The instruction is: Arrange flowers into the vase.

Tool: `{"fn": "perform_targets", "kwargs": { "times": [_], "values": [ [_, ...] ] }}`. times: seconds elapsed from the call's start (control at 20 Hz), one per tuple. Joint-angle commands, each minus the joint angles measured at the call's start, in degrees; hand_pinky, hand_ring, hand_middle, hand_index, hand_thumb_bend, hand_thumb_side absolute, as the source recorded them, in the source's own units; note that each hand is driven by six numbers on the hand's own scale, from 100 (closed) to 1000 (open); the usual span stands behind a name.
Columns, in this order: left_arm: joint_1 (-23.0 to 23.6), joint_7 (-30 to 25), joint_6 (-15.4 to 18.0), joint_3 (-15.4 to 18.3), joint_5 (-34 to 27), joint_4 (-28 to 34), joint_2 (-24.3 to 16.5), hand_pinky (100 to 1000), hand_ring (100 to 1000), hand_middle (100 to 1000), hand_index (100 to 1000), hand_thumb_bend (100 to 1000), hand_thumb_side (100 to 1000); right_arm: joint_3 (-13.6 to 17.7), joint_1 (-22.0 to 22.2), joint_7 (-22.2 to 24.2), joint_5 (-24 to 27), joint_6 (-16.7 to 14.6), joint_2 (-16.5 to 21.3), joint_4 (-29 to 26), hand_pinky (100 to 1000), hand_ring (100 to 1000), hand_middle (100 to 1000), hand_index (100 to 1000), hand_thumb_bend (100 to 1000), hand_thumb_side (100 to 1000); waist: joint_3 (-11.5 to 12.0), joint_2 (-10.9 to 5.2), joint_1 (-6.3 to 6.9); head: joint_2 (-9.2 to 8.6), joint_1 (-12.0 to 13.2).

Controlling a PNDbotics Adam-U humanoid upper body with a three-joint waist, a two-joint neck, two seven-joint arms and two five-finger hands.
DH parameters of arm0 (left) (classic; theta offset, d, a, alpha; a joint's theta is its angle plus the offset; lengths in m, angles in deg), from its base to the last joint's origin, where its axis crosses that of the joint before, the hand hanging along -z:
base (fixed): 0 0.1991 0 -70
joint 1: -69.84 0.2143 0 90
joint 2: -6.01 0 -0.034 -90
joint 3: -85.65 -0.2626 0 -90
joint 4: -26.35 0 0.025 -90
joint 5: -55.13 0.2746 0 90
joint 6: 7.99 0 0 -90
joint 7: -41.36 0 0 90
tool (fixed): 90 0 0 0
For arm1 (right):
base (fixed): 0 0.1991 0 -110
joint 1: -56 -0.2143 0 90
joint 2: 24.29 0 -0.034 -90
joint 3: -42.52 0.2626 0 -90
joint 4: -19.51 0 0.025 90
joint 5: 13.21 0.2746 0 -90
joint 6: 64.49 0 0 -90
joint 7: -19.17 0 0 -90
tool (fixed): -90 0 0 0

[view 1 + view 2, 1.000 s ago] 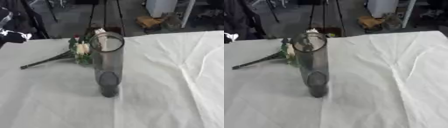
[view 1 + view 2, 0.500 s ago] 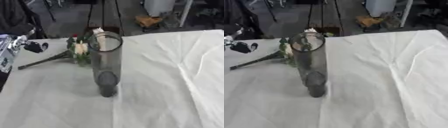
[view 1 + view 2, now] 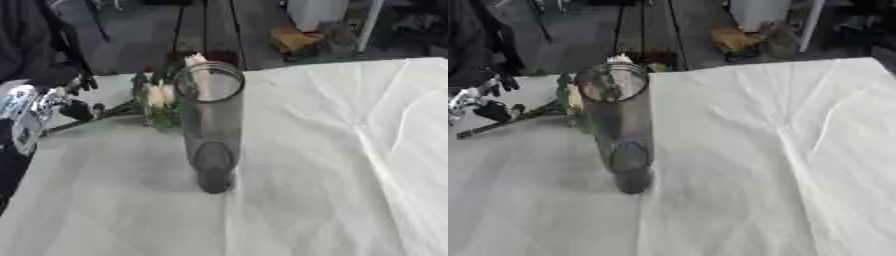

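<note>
A clear glass vase (image 3: 211, 125) is standing upright near the middle of the white cloth-covered table (image 3: 332, 165), its round mouth opening upward. Behind it and to its left, a bunch of flowers (image 3: 157, 97) is lying flat, its stems (image 3: 505, 121) running toward the table's left edge and its pale blooms sitting just beside the vase. The glass is partly hiding the blooms. The left hand (image 3: 61, 97) is hovering over the stems; its fingers are apart.
</note>
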Motion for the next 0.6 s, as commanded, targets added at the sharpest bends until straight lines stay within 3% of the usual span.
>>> {"fn": "perform_targets", "kwargs": {
  "times": [0.05,0.6],
  "values": [
    [-0.88,0.83,-0.13,0.93,0.68,0.0,-0.55,699,677,696,797,296,257,0.31,-0.9,0.17,0.27,0.06,0.91,-0.89,663,718,739,836,100,682,-0.21,-0.49,-0.22,-0.44,0.37],
    [-1.17,5.88,-2.08,2.48,4.44,-3.06,1.45,702,679,696,797,305,252,-0.04,-1.53,0.66,0.44,-0.08,0.39,-0.95,664,719,739,836,100,680,-1.45,0.11,-0.22,-1.27,1.2]
  ]
}}
